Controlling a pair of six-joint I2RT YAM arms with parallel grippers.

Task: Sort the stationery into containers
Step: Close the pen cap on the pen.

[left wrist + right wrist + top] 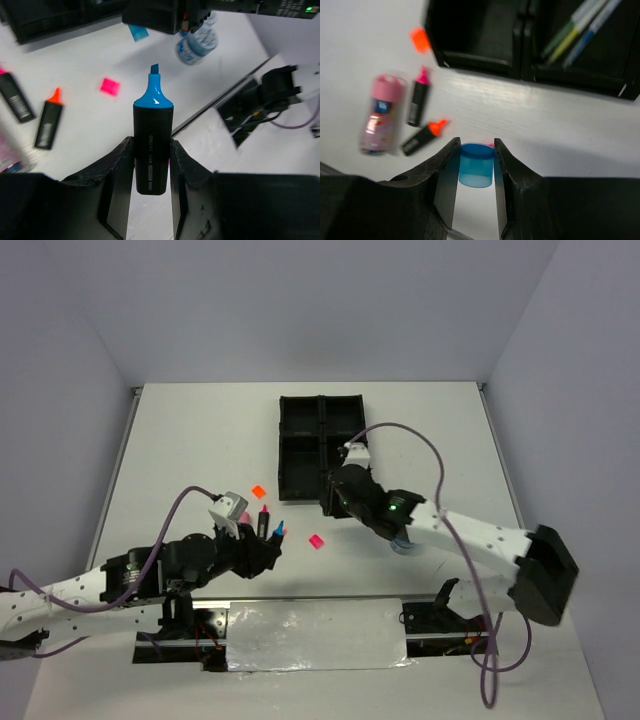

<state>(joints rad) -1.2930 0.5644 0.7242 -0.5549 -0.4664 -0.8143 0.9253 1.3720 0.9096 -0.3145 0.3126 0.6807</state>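
An uncapped blue highlighter (152, 150) stands clamped between the left fingers (116, 167), tip outward. A blue cap (476, 171) sits between the right fingers (446, 167).

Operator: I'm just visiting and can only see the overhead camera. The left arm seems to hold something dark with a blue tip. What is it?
Observer: Its wrist camera shows a black highlighter with its blue chisel tip bare, clamped upright in the left gripper.
Operator: And the right arm? Its claw is just a black blob to me.
Observer: The right gripper pinches a small blue cap, apparently the highlighter's own.
Operator: Is anything in the tray?
Observer: Yes. Thin pens lie in one compartment of the black tray. From overhead that compartment only looks dark.
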